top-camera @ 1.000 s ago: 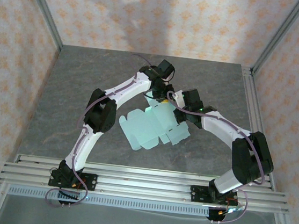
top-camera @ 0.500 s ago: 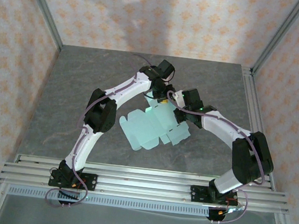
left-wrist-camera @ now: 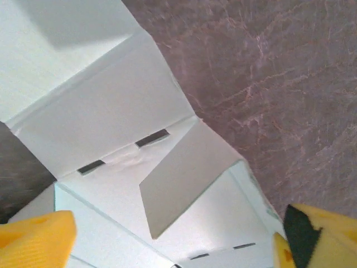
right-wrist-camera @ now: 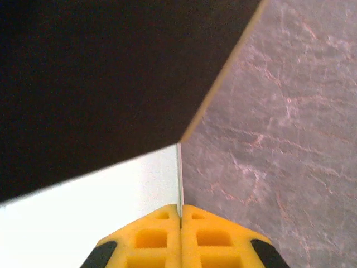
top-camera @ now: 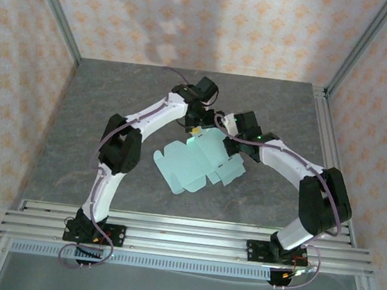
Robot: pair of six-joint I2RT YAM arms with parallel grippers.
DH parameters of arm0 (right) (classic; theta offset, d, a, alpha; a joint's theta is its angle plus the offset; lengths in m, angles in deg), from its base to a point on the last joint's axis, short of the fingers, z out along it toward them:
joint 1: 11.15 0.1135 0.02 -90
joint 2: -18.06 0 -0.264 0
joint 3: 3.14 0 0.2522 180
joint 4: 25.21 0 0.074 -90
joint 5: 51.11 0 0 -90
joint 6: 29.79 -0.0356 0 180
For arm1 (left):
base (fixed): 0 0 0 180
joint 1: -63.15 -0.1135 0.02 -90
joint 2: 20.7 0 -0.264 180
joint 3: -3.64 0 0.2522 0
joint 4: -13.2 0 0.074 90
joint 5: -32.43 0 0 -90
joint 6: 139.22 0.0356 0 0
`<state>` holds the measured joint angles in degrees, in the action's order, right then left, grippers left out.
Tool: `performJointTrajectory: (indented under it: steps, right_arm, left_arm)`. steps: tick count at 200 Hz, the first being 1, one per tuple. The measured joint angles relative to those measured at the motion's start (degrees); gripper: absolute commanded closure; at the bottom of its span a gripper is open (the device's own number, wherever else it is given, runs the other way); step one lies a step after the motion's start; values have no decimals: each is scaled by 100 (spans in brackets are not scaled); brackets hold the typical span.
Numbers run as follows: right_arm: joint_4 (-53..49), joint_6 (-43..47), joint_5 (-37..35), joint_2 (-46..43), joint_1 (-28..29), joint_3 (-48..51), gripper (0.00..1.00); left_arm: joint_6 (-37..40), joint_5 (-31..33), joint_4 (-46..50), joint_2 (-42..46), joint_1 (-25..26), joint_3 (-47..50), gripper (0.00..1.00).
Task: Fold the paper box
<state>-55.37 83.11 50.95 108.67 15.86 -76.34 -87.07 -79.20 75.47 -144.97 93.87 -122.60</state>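
Observation:
The paper box (top-camera: 192, 164) is a pale mint die-cut sheet lying partly folded in the middle of the table. In the left wrist view the paper box (left-wrist-camera: 111, 111) shows creased panels, dark slots and one flap (left-wrist-camera: 187, 170) standing up at a slant. My left gripper (top-camera: 197, 126) hangs over the sheet's far edge; the left gripper (left-wrist-camera: 173, 245) is open wide, its yellow fingertips (left-wrist-camera: 36, 240) apart on either side of the card, touching nothing. My right gripper (top-camera: 224, 139) is at the far right corner; the right gripper (right-wrist-camera: 180, 209) is shut on a thin upright edge of the paper box (right-wrist-camera: 111, 190).
The grey stone-patterned table (top-camera: 98, 120) has an aluminium rail (top-camera: 183, 231) along the near edge and another rail (top-camera: 330, 140) on the right. Patterned walls (top-camera: 207, 21) close in the back and sides. A dark, shadowed flap (right-wrist-camera: 111, 67) looms close over the right wrist camera.
My left gripper has opened wide and let go of the card, and the left arm has shifted slightly left. The right gripper has stayed shut on the sheet's edge.

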Motion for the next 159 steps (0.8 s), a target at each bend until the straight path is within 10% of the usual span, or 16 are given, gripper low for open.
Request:
performJointTrajectory:
  steps: [80,116,159]
  right_arm:
    - [-120,-730,33,748,-168,-66,100]
    - [-358,-1060,175,837,-245,-216,64]
    - [-457,-1370,584,706,-433,-146,46]
  left_arm:
    - [192,358,-354,964,-551,669,0]
    - [376,400,-579,1043,-577,1010,0]
    - [601,586,-1432,2328,-592,2520,0]
